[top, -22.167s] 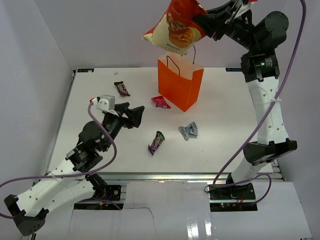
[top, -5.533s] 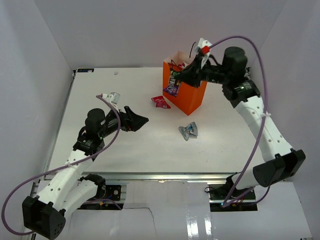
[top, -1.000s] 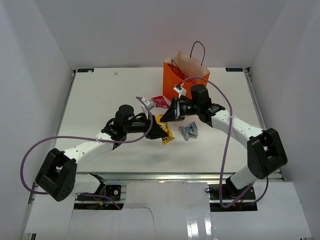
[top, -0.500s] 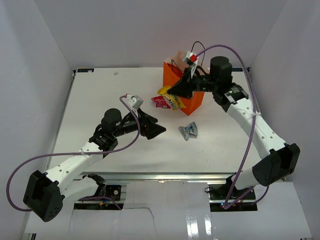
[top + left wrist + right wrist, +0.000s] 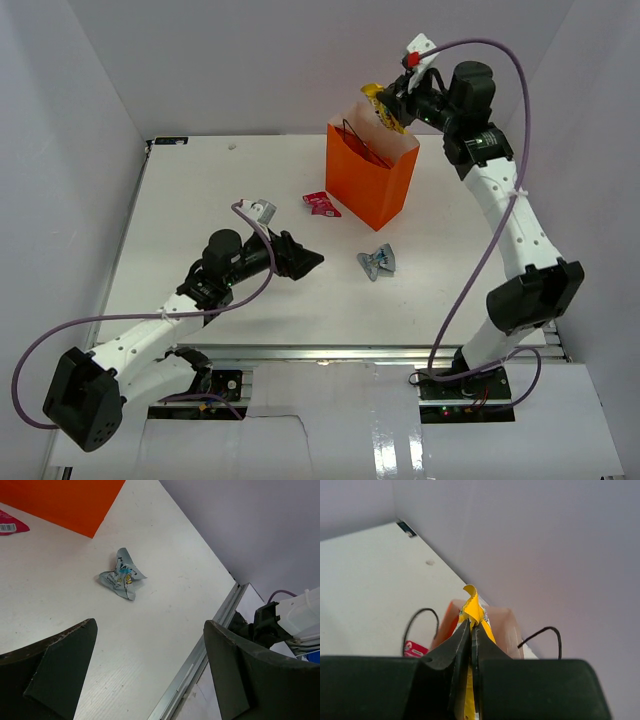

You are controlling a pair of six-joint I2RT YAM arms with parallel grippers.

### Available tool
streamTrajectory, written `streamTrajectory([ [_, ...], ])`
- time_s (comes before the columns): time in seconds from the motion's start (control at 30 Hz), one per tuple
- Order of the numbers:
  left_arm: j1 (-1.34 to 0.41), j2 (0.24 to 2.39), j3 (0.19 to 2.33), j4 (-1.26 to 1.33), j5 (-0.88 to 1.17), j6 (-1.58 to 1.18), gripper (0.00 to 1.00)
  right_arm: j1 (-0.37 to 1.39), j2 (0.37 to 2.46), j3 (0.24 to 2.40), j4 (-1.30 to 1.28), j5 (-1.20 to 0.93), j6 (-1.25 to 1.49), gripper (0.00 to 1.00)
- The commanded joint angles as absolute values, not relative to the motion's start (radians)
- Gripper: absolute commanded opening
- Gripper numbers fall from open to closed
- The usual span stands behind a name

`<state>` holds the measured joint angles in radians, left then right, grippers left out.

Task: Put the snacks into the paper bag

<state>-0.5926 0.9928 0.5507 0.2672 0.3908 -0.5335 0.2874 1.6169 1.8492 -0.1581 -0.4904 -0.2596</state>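
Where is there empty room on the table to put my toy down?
The far left corner, between the table edge and the pink-red wrapper, is bare. So is the right side, beyond the orange paper bag and silver-blue wrapper. The middle is crowded: bag, both wrappers and the open left fingers sit close together.

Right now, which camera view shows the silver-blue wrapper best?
The left wrist view. There the wrapper lies near the middle of the picture, crumpled, apart from the bag, with some of its print visible. The top view shows it only small, with no detail. The right wrist view does not show it.
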Motion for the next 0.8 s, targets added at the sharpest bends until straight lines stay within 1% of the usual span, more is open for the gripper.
streamTrajectory([
  [0.0,-0.589,0.953,0.542,0.270,0.344,-0.557,0.98,0.287,1.687,1.832,-0.083,-0.362,-0.331,0.08],
  [0.1,-0.589,0.939,0.528,0.264,0.325,-0.568,0.98,0.287,1.739,1.844,-0.077,-0.308,-0.373,0.11],
  [0.13,-0.589,0.937,0.522,0.259,0.313,-0.575,0.98,0.287,1.753,1.842,-0.077,-0.286,-0.389,0.18],
  [0.23,-0.589,0.925,0.514,0.253,0.288,-0.592,0.98,0.279,1.744,1.825,-0.080,-0.287,-0.391,0.34],
  [0.27,-0.589,0.923,0.509,0.250,0.282,-0.595,0.98,0.275,1.735,1.810,-0.081,-0.299,-0.388,0.45],
  [0.3,-0.589,0.920,0.511,0.245,0.273,-0.600,0.98,0.273,1.723,1.809,-0.095,-0.310,-0.379,0.49],
  [0.33,-0.589,0.920,0.508,0.239,0.243,-0.613,0.98,0.262,1.695,1.809,-0.106,-0.343,-0.341,0.55],
  [0.43,-0.589,0.920,0.511,0.216,0.195,-0.635,0.98,0.223,1.619,1.816,-0.170,-0.487,-0.278,0.64],
  [0.47,-0.589,0.919,0.512,0.213,0.164,-0.652,0.98,0.207,1.597,1.816,-0.195,-0.541,-0.259,0.74],
  [0.5,-0.589,0.917,0.511,0.209,0.149,-0.663,0.98,0.192,1.576,1.795,-0.219,-0.604,-0.258,0.78],
  [0.53,-0.589,0.914,0.509,0.207,0.134,-0.672,0.98,0.158,1.527,1.772,-0.262,-0.749,-0.258,0.91],
  [0.57,-0.589,0.914,0.508,0.206,0.103,-0.689,0.98,0.144,1.502,1.740,-0.282,-0.825,-0.270,0.97],
  [0.6,-0.589,0.914,0.505,0.204,0.092,-0.695,0.98,0.132,1.477,1.702,-0.307,-0.903,-0.306,0.99],
  [0.63,-0.589,0.914,0.502,0.204,0.083,-0.698,0.98,0.115,1.429,1.618,-0.410,-1.069,-0.371,0.95],
  [0.67,-0.589,0.919,0.502,0.204,0.077,-0.699,0.98,0.110,1.405,1.580,-0.505,-1.139,-0.468,0.92],
  [0.7,-0.589,0.923,0.500,0.204,0.077,-0.701,0.98,0.109,1.384,1.550,-0.632,-1.182,-0.788,0.91],
  [0.73,-0.589,0.930,0.500,0.203,0.080,-0.701,0.98,0.115,1.344,1.499,-0.930,-1.198,-0.997,0.90],
  [0.77,-0.589,0.945,0.502,0.202,0.081,-0.701,0.98,0.118,1.326,1.465,-1.031,-1.183,-1.169,0.90],
])
